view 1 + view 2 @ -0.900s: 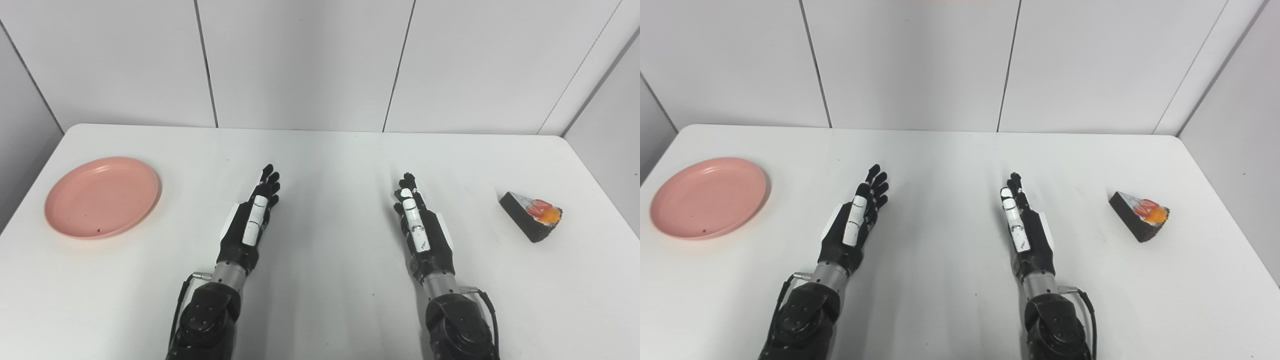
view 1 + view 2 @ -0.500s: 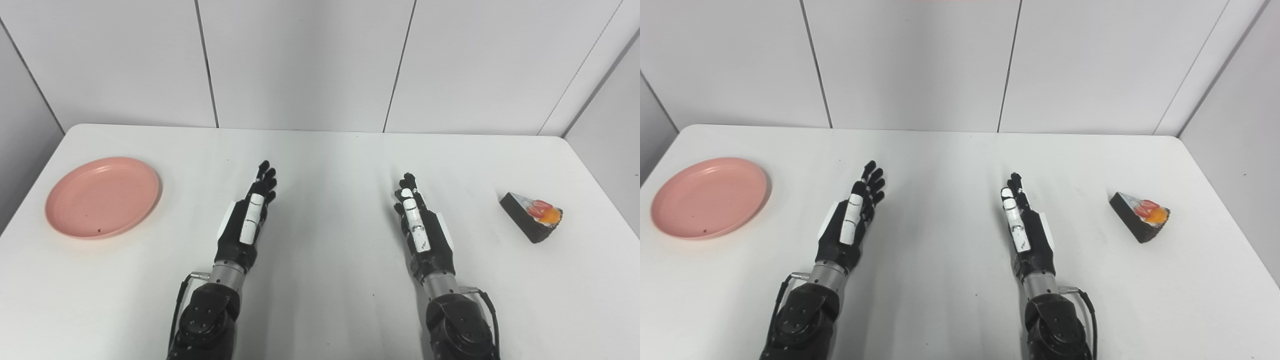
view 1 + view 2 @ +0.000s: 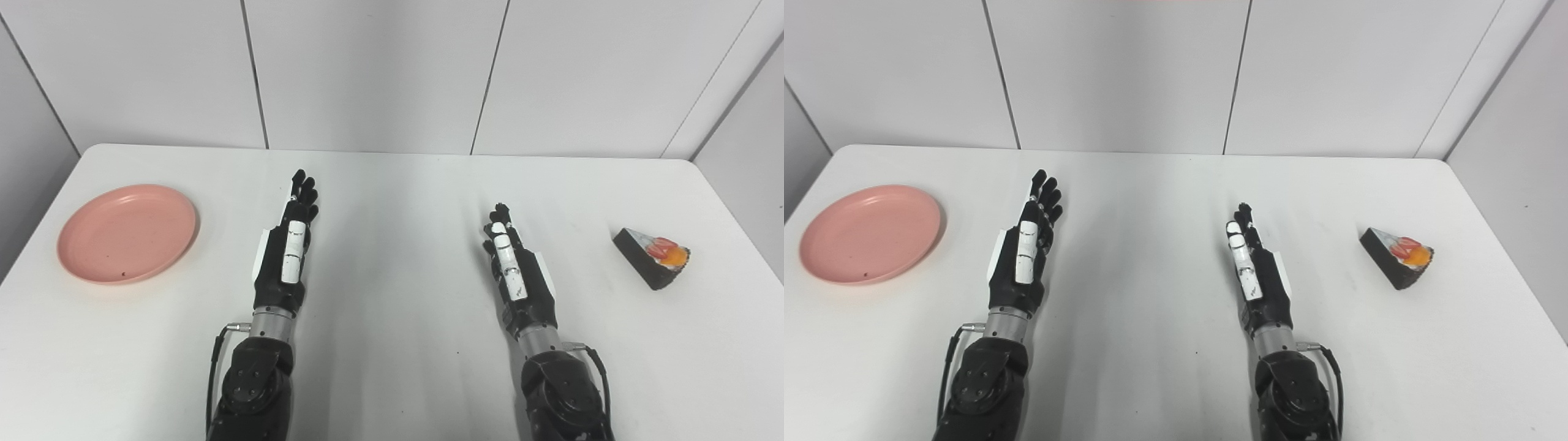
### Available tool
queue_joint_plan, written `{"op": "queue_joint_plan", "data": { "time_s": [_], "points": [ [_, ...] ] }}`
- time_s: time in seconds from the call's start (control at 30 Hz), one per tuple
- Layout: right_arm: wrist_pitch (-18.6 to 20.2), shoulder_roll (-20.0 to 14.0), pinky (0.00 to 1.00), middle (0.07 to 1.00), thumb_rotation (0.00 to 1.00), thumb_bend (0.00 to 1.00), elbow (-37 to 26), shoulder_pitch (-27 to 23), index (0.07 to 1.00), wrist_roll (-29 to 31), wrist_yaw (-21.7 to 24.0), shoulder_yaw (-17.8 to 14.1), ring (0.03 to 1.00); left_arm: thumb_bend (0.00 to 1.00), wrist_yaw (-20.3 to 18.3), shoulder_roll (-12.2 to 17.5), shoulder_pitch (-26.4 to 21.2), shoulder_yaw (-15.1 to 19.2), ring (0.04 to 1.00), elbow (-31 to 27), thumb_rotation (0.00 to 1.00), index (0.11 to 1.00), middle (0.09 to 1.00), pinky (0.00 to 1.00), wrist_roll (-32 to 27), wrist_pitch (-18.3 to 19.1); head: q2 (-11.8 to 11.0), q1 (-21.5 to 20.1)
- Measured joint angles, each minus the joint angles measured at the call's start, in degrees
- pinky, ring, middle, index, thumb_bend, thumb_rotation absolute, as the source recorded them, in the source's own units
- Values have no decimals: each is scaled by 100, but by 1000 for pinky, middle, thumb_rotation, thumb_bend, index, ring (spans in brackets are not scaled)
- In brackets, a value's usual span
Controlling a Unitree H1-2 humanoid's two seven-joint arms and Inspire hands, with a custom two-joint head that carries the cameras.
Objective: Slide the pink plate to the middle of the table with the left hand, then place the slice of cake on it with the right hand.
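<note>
A white table (image 3: 392, 367) with rounded corners fills most of the view, backed by pale grey wall panels (image 3: 367, 67) with dark vertical seams; the side walls close in at both edges. Two black arms come up from the bottom edge. The left hand (image 3: 285, 260) lies flat and edge-on over the table left of centre, fingers stretched forward and held straight, holding nothing; it is well apart from the plate. The right hand (image 3: 517, 275) is posed much the same right of centre, fingers extended forward and slightly apart, also holding nothing. The pink plate (image 3: 127, 233) sits near the table's left edge, upright and flat on the surface; nothing lies in it but a tiny dark speck near its front rim. The slice of cake (image 3: 653, 258) rests on the table near the right edge, well apart from the right hand: a dark wedge with its point toward the centre, topped with red and orange pieces.
</note>
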Motion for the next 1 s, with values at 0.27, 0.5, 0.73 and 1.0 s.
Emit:
{"op": "queue_joint_plan", "data": {
  "time_s": [0.27, 0.5, 0.73, 1.0],
  "points": [
    [0, 3, 1000, 1000, 881, 630, 0, 0, 1000, -3, -5, -1, 1000, 700, 7, 23, 24, -140, 1000, -144, 1000, 1000, 1000, 1000, 116, 698, -70, 166],
    [-6, -101, 1000, 1000, 899, 612, 29, 1, 1000, 68, 108, -17, 1000, 669, 7, 10, 62, -201, 1000, -207, 1000, 1000, 1000, 1000, 119, 930, -404, 1283],
    [-449, -454, 1000, 1000, 913, 568, 388, 4, 1000, 315, 455, -175, 1000, 756, 493, -185, -297, 112, 1000, 267, 1000, 1000, 1000, 1000, 121, 636, -729, 2153],
    [-673, -451, 1000, 1000, 890, 503, 536, -18, 1000, 553, 492, -352, 1000, 807, 574, 264, -760, 749, 1000, 319, 1000, 1000, 1000, 1000, -195, 469, -984, 2496]
  ]
}}
